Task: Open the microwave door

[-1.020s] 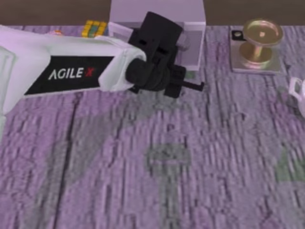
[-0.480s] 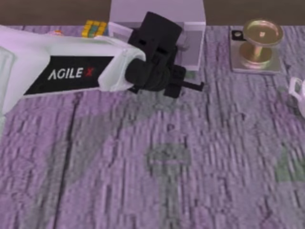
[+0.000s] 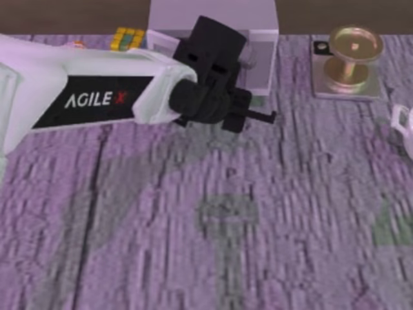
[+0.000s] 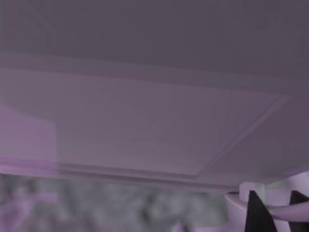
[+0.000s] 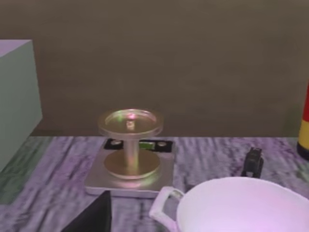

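My left arm reaches in from the table's left side, its white forearm slanting toward the far edge, and my black left gripper (image 3: 258, 116) sits right at the front of the boxy pale lavender-grey microwave (image 3: 213, 16), which stands at the far middle of the purple wood-grain table (image 3: 226, 226). The wrist is bent so the tool points to the right along the microwave's front. From above I cannot tell whether its fingers are parted or closed, or whether they hold anything. In the left wrist view the flat pale grey microwave door (image 4: 145, 121) with its framed window fills nearly everything, very close. My right arm is parked at the table's right edge; its gripper does not show. Its wrist camera looks over a white handled pot (image 5: 241, 205) toward the gold round scale on a square base (image 3: 348, 61). A multicoloured cube (image 3: 126, 37) lies left of the microwave.
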`<state>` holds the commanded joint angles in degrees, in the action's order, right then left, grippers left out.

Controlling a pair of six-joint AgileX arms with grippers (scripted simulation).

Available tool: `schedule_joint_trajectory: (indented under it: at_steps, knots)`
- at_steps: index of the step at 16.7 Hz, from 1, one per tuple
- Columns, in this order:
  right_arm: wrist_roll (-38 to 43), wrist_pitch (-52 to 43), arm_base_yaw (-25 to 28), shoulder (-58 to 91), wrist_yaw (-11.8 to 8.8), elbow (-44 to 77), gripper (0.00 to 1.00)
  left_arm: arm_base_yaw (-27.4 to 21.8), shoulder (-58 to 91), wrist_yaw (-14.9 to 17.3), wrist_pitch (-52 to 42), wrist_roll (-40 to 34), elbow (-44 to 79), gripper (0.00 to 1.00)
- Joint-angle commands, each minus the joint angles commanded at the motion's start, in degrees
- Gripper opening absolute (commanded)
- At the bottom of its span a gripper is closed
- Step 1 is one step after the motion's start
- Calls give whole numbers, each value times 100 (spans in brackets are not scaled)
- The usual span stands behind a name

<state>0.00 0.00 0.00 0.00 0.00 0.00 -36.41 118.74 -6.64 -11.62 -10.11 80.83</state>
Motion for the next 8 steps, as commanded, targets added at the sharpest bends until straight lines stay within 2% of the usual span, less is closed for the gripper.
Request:
schedule_joint_trajectory:
  at_steps: [8]
  knots:
    - [0,0,0,0,0,0,100,-3,-59,121,40,94,-99,0]
